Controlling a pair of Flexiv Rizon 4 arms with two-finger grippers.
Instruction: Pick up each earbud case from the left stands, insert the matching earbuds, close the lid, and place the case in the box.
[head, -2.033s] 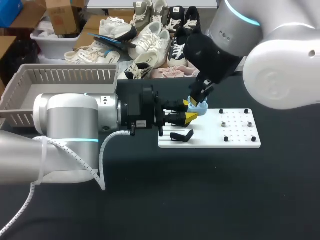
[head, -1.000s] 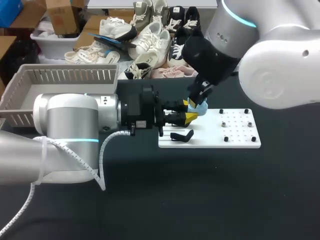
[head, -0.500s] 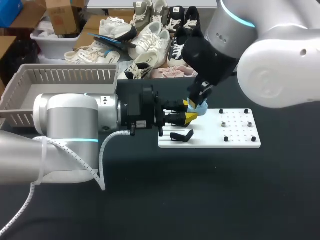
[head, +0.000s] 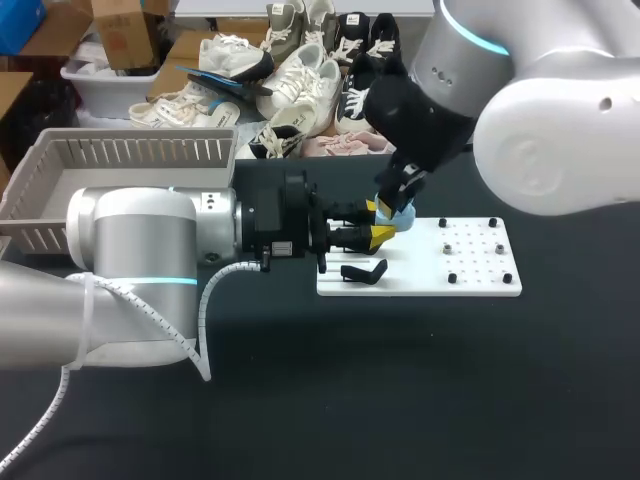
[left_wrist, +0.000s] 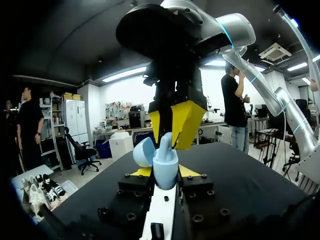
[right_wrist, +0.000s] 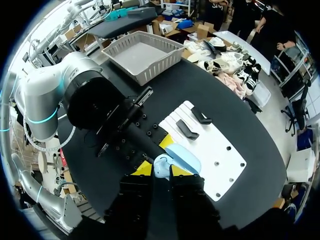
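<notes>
Earbud case (left_wrist: 165, 169), lid open, clamped in left gripper (head: 378, 221) at left end of white board (head: 470, 272); right gripper (left_wrist: 172, 122) directly over it, closure not determinable; recommend slow straight descent, earbud aligned to its socket, left arm kept steady.

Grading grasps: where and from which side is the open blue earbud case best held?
Grip the earbud case low on its body, across its sides, coming in level like the left claw. Its lid stands open, so this likely leaves the top free for the right claw.
</notes>
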